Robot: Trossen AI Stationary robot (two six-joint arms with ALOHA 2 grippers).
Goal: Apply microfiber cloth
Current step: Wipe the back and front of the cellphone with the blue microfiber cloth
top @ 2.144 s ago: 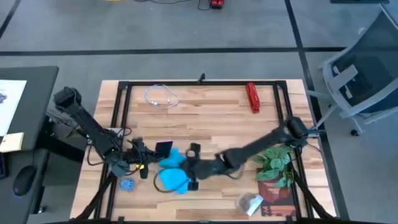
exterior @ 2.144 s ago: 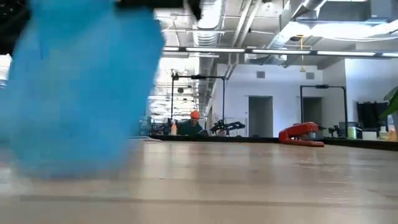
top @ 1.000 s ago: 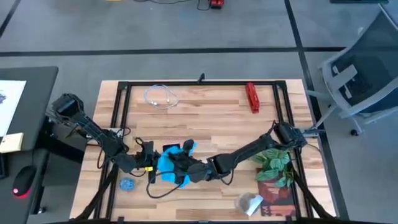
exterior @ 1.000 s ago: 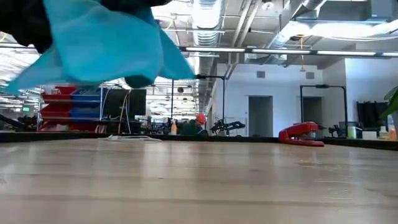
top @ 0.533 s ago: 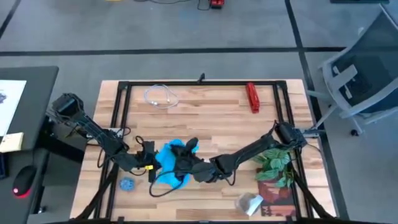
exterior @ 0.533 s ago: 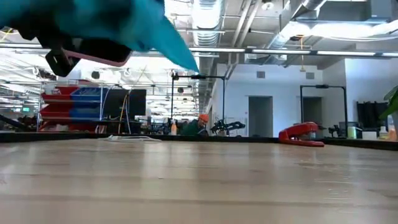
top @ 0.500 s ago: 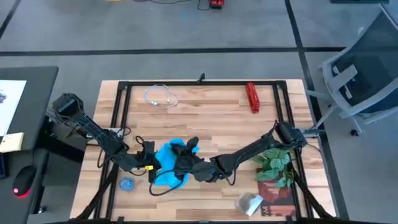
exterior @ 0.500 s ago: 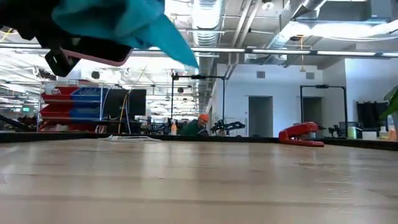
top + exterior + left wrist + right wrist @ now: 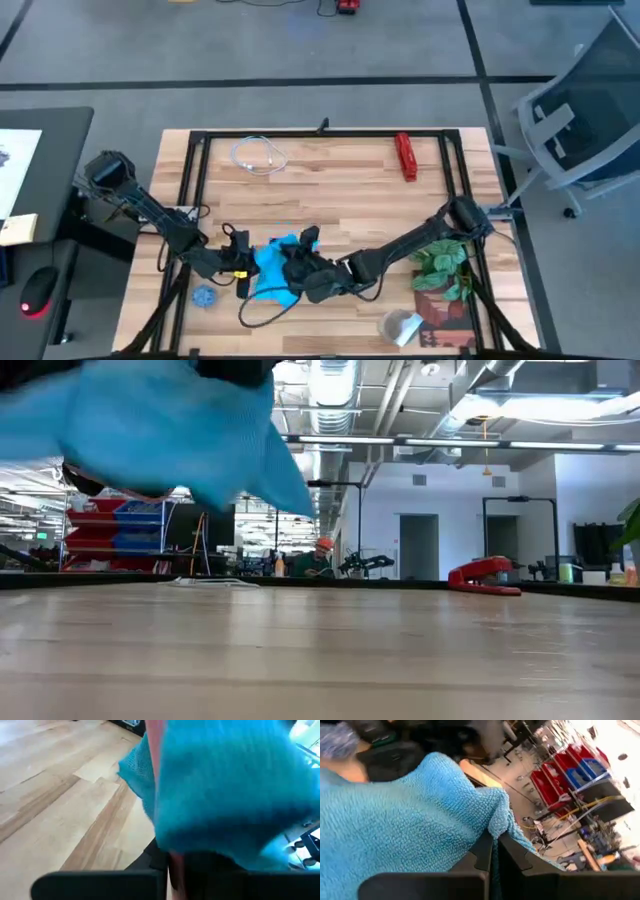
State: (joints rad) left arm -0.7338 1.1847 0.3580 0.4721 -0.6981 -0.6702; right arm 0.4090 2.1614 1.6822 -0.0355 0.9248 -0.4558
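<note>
Cloth (image 9: pixel 272 266) is gripped in the right hand (image 9: pixel 300 268), fingers clamped on a fold, near the bench's front edge, draped over the phone (image 9: pixel 85 480) carried by the left hand (image 9: pixel 236 262). Left grip: cannot be told. Wiping judged underway; next, cloth to be rubbed across the screen.

- The left arm reaches from the left edge of the counter toward the front middle; the left tool (image 9: pixel 240 262) is there, and whether its 2 fingers are open or closed cannot be made out.
- The right arm stretches low from the right side toward the same spot.
- The right tool (image 9: pixel 494 851) has its 2 fingers pinched together on the microfiber cloth (image 9: pixel 405 825).
</note>
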